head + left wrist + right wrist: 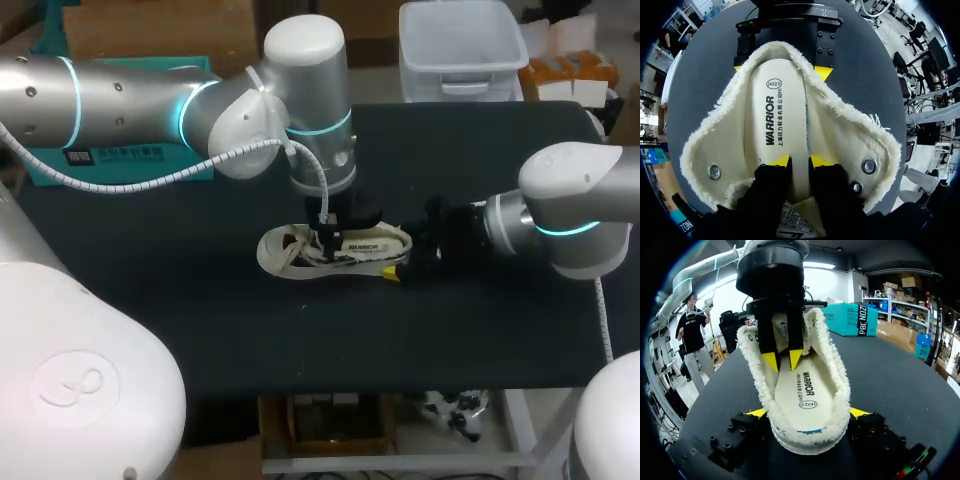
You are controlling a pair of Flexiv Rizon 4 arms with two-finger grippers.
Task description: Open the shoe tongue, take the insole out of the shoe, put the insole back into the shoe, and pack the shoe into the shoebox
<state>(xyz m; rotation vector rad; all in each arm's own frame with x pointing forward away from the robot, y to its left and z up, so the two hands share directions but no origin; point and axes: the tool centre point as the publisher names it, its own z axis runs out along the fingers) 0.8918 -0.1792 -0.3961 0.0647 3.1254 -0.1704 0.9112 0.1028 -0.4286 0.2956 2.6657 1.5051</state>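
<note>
We count one shoe, lying mid-table in the head view with its heel toward 3 o'clock. There our right gripper clamps the heel from both sides. Our left gripper hangs into the opening from 12 o'clock, jaws narrowly parted and holding nothing, over the one insole, which lies flat inside.

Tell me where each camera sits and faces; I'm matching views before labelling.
Head view: above and behind, looking down on the black table; left arm and right arm enter from the sides.
Left wrist view: on the left gripper, looking down into the cream fuzzy-edged shoe.
Right wrist view: behind the right gripper clamping the heel, looking along the shoe.
Shared: both wrist views show the pale printed insole and each other's gripper.
</note>
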